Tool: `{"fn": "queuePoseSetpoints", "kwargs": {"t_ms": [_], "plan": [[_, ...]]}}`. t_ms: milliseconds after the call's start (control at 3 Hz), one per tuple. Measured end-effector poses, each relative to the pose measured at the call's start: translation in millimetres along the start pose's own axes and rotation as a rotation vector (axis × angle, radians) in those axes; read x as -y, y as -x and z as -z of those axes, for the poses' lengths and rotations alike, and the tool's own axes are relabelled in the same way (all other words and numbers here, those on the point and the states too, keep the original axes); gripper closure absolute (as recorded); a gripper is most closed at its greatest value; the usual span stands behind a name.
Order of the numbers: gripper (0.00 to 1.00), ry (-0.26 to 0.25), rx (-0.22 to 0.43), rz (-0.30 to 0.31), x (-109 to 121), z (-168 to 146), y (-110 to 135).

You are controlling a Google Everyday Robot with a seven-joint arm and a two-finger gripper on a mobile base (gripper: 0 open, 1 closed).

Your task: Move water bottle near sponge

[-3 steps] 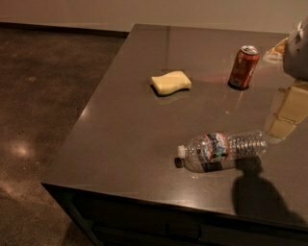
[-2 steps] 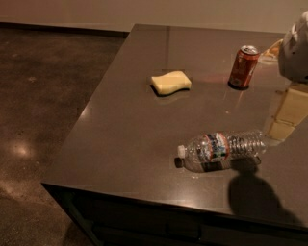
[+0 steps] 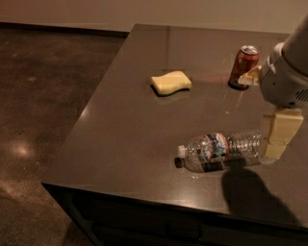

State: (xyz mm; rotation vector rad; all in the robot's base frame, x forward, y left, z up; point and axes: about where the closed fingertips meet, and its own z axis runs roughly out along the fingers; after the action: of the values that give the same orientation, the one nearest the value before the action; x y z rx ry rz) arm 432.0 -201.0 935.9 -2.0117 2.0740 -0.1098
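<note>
The arm (image 3: 301, 38) comes in from the right edge and ends in a rounded white-grey wrist housing (image 3: 286, 79) held above the right side of the bench (image 3: 144, 144). Below the housing, the pale cream hand (image 3: 279, 137) points downward, well above the bench top.

— On top?
— Dark glossy table top (image 3: 144, 139), with a red soda can (image 3: 244, 66) standing upright toward the far right, behind the gripper (image 3: 280, 137) hanging at the right edge.
— And around?
— Brown polished floor (image 3: 43, 96) at left, glinting in spots; pale wall (image 3: 144, 9) along the back.
</note>
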Motion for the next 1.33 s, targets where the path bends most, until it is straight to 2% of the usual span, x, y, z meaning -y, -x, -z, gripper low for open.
{"fn": "queuePoseSetpoints", "kwargs": {"t_ms": [667, 1000, 1333], "plan": [[0.00, 0.098, -0.009, 0.144, -9.9, -55.3, -7.3], [0.03, 0.141, -0.017, 0.174, -9.7, -82.0, -11.7], [0.26, 0.149, -0.013, 0.177, -7.4, -91.0, -13.2]]}}
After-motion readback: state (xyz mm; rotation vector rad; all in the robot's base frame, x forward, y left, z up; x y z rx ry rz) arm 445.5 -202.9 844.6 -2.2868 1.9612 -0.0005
